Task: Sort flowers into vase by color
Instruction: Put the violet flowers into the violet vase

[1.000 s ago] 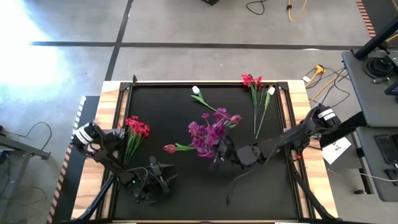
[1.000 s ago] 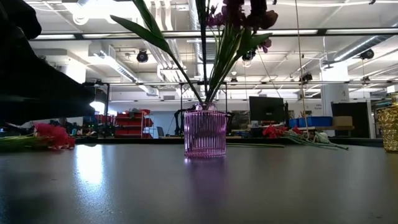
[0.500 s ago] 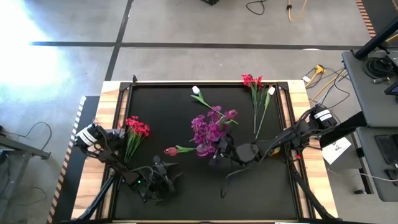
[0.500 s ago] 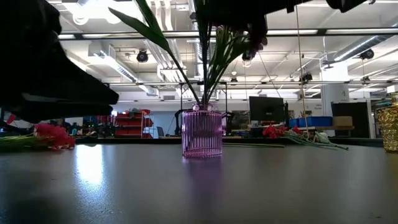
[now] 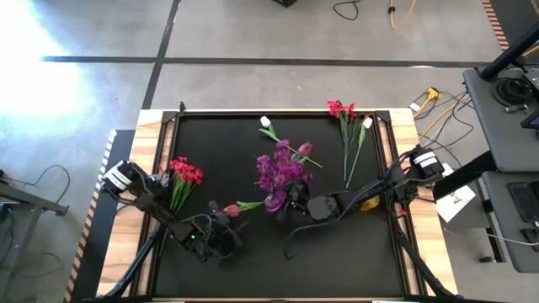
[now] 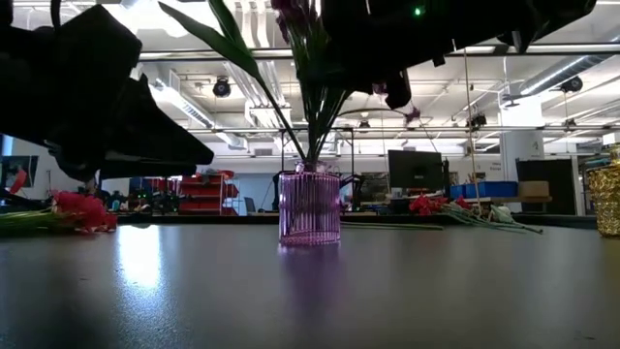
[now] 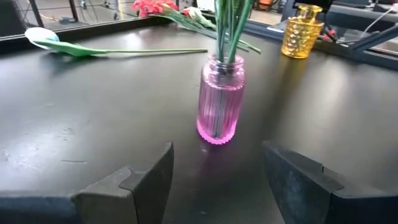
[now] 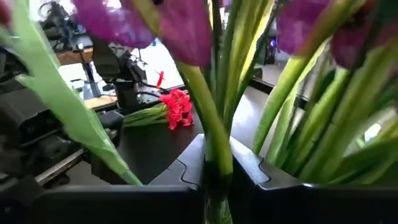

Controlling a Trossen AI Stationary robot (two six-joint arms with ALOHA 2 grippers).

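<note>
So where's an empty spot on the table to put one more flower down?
The bare black mat between the red flowers on the left and the pink vase is free. So is the front right corner. Around the vase it is crowded: the right gripper and left gripper are close by.

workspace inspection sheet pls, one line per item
surface: black table top in a wood frame.
job's things: pink glass vase with purple flowers; red flowers at left; red flowers with white bud at far right; white-bud stem at far centre.
clutter: amber glass vase.
grippers: right gripper closed on a green stem above the vase; left gripper open, facing the vase.
cables: on floor beyond the table.
surroundings: workshop, monitor.
</note>
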